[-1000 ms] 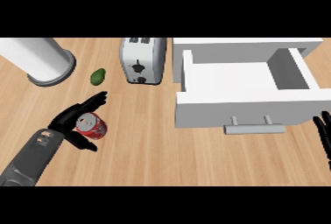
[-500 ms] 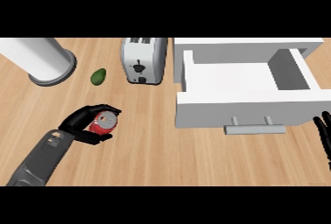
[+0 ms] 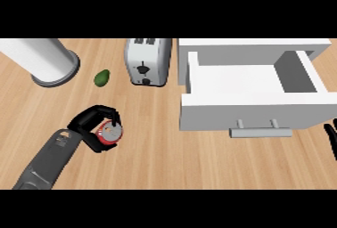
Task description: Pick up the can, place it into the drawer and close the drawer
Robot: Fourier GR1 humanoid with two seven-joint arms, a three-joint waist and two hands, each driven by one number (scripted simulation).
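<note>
A red can (image 3: 110,132) with a silver top sits in my left hand (image 3: 89,122), whose fingers and thumb curl round it at the left of the wooden counter. To the right stands the white drawer (image 3: 250,111), pulled open, its inside bare and its grey handle (image 3: 260,132) facing me. Only the fingertips of my right hand (image 3: 331,139) show at the right edge, straight and resting.
A silver toaster (image 3: 149,61) stands just left of the drawer's back corner. A small green avocado (image 3: 102,78) lies beside it. A tall white cylinder on a grey base (image 3: 47,60) occupies the far left corner.
My left hand went from open beside the can to curled round it, and the can now sits slightly lifted and tilted in the grasp. The right hand has moved slightly to the right.
</note>
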